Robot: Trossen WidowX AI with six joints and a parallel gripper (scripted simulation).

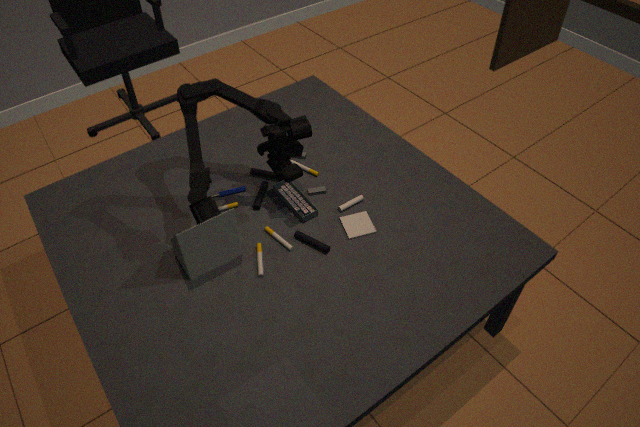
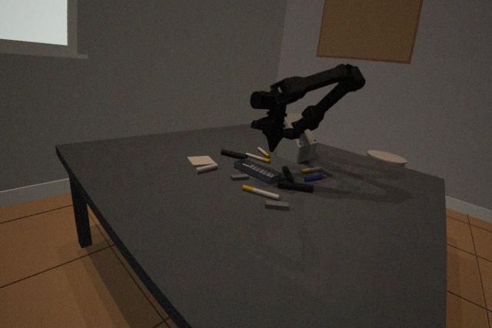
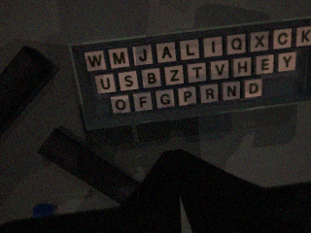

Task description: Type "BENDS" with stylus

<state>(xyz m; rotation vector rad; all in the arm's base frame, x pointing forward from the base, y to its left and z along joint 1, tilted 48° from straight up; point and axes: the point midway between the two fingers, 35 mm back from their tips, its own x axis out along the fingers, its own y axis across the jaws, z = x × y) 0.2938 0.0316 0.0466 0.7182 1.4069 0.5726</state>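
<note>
Keyboard (image 1: 295,201): one, flat on worktop (image 1: 361,339), long axis far-left to near-right in top view. Key rows of ten, nine and seven. Dark sticks (image 1: 311,241): three, lying flat; which is the stylus cannot be told. Claw (image 3: 180,160): clenched, empty, raised just beside keyboard.

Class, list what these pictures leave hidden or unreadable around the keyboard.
- Wrist view: the keyboard runs off the right edge, cutting the K key.
- Top view: key letters too small to read.
- Wrist view: the shut tool hides the table below it.
- All views: too dark to tell which dark stick is the stylus.
</note>
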